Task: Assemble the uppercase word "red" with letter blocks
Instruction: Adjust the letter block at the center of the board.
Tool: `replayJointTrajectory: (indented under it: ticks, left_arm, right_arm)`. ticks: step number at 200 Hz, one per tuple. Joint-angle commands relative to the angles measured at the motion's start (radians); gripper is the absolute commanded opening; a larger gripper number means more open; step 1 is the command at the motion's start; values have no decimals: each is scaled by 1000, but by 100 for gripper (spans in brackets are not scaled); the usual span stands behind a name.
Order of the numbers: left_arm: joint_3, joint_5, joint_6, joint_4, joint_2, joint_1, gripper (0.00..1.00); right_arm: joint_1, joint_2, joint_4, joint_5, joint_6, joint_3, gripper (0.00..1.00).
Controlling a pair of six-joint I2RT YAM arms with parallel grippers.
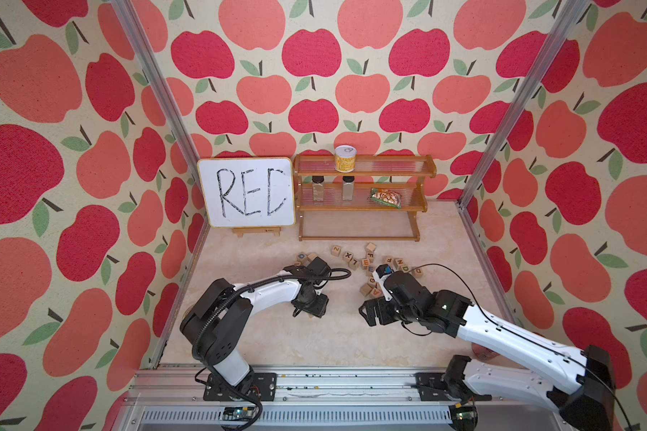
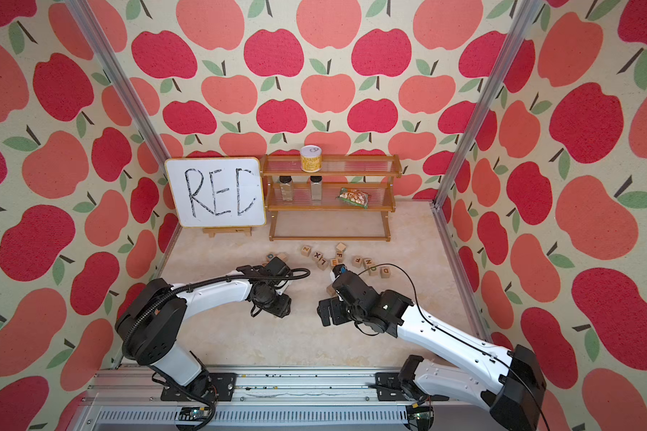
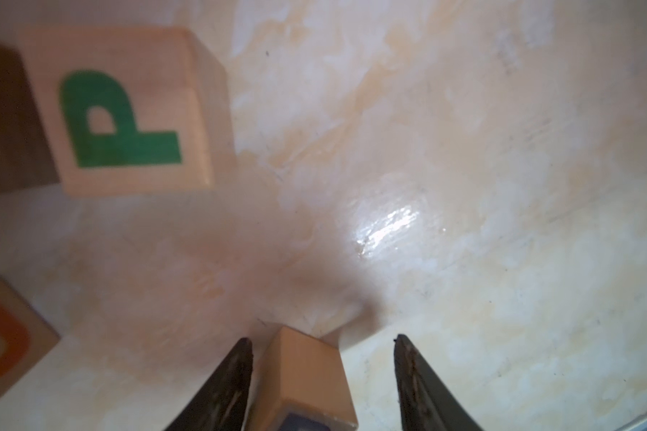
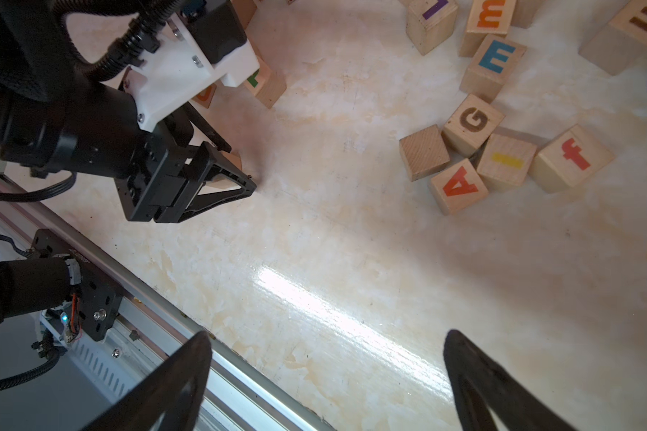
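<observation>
On the near side of the table [image 1: 333, 347], the left pincer [image 3: 321, 339] points down with one small block [image 3: 303, 377] between its two fingers. The pincer is half spread. One finger touches a side of the block. The other finger is not on it, and a gap of bare table shows between them. So the block is not pinched yet. It seems to sit on the table, away from the big pile. A bit of dark purple-blue print shows on one face, but I cannot read the letter. I think it is the R, so the step in hand is grabbing the first letter of the word.

Next, the fingers need to press on both sides of the block. Then the arm needs to lift it straight up and set it on a bare spot, letter up, with room beside it for two more blocks. A P block [image 3: 127, 112] and an orange-letter block [image 3: 1, 336] lie near, so the arm should not bump them.

The E block [image 4: 495, 59] and the green D block [image 1: 404, 268] lie in the pile, well apart from the left pincer. The right pincer [image 4: 325, 373] is spread wide over bare table and holds nothing.
</observation>
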Motion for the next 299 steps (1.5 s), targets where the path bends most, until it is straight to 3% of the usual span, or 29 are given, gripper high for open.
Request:
replayJointTrajectory:
  ticks: [1, 21, 61, 118, 151, 252, 299]
  left_arm:
    - [-19, -25, 10, 15, 2, 3, 52]
    - [-34, -26, 5, 17, -7, 3, 47]
    - [-46, -24, 3, 11, -26, 1, 46]
    - [-33, -64, -16, -17, -19, -7, 24]
    - [-25, -79, -80, -32, -21, -16, 24]
    - [130, -132, -429, -191, 53, -67, 23]
    - [198, -161, -522, -269, 81, -76, 23]
  right_arm:
    - [-8, -15, -29, -10, -17, -15, 99]
    - [-8, -14, -24, -10, -13, -17, 99]
    - [-9, -8, -6, -13, -2, -25, 99]
    - [-8, 13, 5, -16, -8, -17, 99]
    - [-9, 30, 10, -21, -17, -4, 99]
    - [-8, 71, 57, -52, -26, -4, 99]
    - [-7, 74, 81, -66, -19, -16, 99]
